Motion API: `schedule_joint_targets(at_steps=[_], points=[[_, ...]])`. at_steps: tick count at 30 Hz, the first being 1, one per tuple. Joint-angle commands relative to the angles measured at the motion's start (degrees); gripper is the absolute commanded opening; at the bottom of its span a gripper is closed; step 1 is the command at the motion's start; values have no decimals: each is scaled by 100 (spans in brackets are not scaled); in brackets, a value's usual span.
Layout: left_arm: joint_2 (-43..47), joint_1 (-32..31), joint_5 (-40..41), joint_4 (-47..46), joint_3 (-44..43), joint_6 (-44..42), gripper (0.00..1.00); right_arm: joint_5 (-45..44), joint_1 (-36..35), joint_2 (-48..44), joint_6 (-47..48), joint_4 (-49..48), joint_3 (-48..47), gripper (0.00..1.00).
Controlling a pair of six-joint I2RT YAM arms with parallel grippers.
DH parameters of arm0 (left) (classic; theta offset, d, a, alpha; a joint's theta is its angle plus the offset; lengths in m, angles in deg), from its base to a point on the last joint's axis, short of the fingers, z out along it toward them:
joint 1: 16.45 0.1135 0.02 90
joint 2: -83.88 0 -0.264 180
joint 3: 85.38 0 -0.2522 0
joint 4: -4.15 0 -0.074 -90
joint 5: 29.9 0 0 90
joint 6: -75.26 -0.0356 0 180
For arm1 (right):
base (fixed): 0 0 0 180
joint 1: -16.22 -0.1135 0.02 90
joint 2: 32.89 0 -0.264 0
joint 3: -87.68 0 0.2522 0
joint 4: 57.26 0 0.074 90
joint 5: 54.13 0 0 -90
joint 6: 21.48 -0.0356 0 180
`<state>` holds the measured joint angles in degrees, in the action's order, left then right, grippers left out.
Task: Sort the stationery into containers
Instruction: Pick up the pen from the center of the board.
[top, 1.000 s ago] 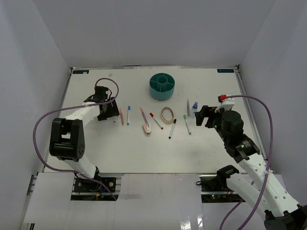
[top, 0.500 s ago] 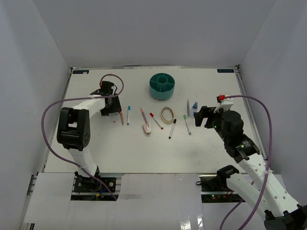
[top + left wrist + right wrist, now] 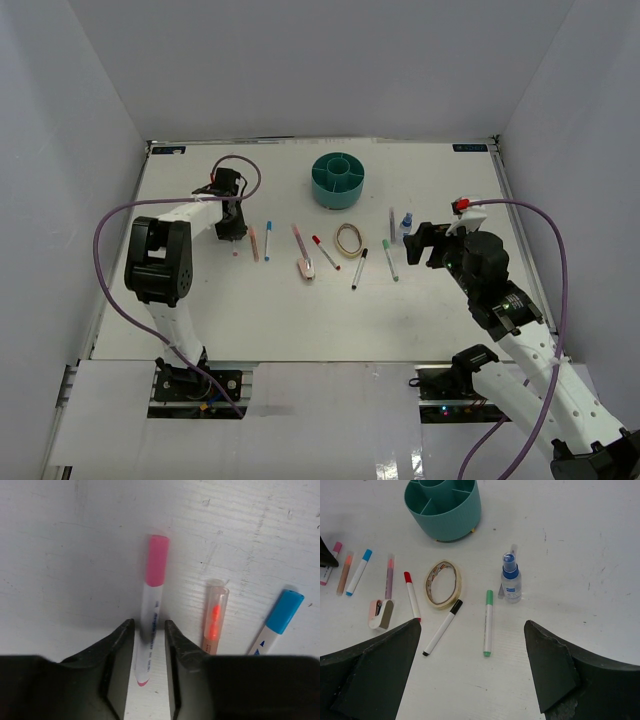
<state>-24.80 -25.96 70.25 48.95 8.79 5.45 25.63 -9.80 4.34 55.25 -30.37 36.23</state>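
Robot arm closes in on a pink-capped pen: the left gripper [image 3: 148, 667], jaws drawn narrow, straddles the lower barrel of the pink-capped pen [image 3: 151, 600] on the white table [image 3: 300, 320]. Whether its fingers [image 3: 120, 655] press the barrel cannot be told. In the left wrist view the pen's long axis runs from 6 to 12 o'clock, leaning a shade toward 1, with the cap at the far end and a pink plug at the near end between the jaws. It has a slim white barrel with small dark print and a rounded pink cap. Seen from above, it lies at about 8 o'clock from the teal organizer [image 3: 338, 180], at the left end of the row of stationery

Eight pens lie flat on the table. At 3 o'clock of the pink one is an orange pen [image 3: 215, 615] under a clear cap, then a blue-capped pen [image 3: 280, 617], a second clear-capped pen [image 3: 389, 575], a red-capped pen [image 3: 412, 595], a black-capped pen [image 3: 442, 627] with its cap toward 1 o'clock, a green-capped pen [image 3: 488, 622] with its cap toward 12, and a greyish pen by the bottle. There is one tan loop [image 3: 457, 587], one pink pencil sharpener [image 3: 380, 614], one blue-capped bottle [image 3: 511, 584] and the one organizer, split into a centre well and ring compartments. The right gripper [image 3: 472, 670], jaws wide and holding nothing, hovers at about 4 o'clock from the organizer
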Motion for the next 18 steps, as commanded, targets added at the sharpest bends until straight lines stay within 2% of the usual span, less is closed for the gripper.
schedule_joint_targets(at_steps=[1, 5, 10, 12, 18], points=[[-100, 11, -13, 33, -132, -67, 38, 188, -35, -23, 114, -275, -1, 90], [-74, 11, -163, 33, -79, -164, 32, 145, -35, 56, 132, -161, -98, 90], [294, 11, -259, 7, -52, -252, 19, 110, -43, 345, 141, 119, -335, 90], [601, 3, -329, -37, -44, -278, 14, 486, -43, 468, 317, 181, -484, 90], [1489, -120, -812, -353, 185, -471, 10, 1506, -35, 969, 632, 278, -774, 90]])
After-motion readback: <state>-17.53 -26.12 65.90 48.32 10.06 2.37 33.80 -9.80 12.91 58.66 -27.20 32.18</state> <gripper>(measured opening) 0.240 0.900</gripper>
